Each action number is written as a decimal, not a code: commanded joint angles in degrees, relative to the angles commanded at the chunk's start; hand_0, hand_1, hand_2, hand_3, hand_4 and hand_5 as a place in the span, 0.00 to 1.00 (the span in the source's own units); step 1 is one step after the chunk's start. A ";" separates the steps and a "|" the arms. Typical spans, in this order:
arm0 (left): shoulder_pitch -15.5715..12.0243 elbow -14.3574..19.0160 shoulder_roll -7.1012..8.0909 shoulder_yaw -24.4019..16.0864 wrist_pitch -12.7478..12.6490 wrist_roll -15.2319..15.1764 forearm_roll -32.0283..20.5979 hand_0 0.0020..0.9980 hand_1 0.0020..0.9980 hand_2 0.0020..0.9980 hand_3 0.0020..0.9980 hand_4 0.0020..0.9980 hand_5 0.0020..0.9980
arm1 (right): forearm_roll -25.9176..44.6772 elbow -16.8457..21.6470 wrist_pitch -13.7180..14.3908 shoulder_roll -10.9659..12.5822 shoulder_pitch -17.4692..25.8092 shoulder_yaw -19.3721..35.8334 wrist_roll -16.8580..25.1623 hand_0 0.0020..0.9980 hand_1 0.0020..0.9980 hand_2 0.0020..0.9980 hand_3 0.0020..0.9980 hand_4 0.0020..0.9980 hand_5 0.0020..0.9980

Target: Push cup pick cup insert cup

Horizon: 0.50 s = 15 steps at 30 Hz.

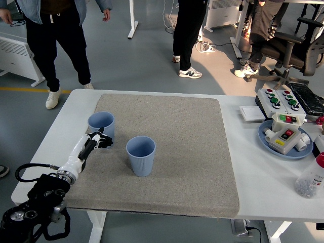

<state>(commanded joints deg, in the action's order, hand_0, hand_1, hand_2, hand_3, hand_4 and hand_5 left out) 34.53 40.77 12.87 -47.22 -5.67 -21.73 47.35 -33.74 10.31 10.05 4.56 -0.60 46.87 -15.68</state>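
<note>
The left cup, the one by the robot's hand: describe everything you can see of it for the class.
The left cup is a pale blue tumbler with faint vertical ribs, matt, probably plastic or ceramic. It stands upright, mouth open, with nothing seen inside, on the left part of the grey mat. The left hand is at its near lower side, fingertips against or very close to the wall; a firm grasp cannot be confirmed. A second cup of the same kind stands apart to its right, nearer the table edge.

A mat (172, 152) covers the table (253, 167); on it the left hand (96, 143) has its fingers (105, 142) against the near side of one cup (102, 126); a second cup (140, 155) stands right of those fingers, apart; a plate (285, 144) lies far right.
</note>
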 joint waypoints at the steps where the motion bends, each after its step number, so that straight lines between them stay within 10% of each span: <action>1: 0.52 -0.44 -0.14 0.52 -0.01 -0.10 -0.46 0.65 0.57 0.51 0.45 0.58 1.00 | 0.08 0.00 0.02 -0.01 -0.06 -0.05 0.03 0.53 0.55 0.66 0.74 0.35 0.86; 15: 5.37 -5.98 -1.50 6.30 -0.44 -1.53 -6.14 0.65 0.57 0.50 0.44 0.57 1.00 | 0.14 0.00 -0.03 -0.08 -0.44 -0.75 -0.23 0.53 0.55 0.66 0.74 0.35 0.86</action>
<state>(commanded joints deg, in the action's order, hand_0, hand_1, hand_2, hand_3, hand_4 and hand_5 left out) 39.90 34.78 11.38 -40.91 -6.11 -23.26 41.21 -33.59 10.31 10.02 4.48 -1.05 46.12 -15.91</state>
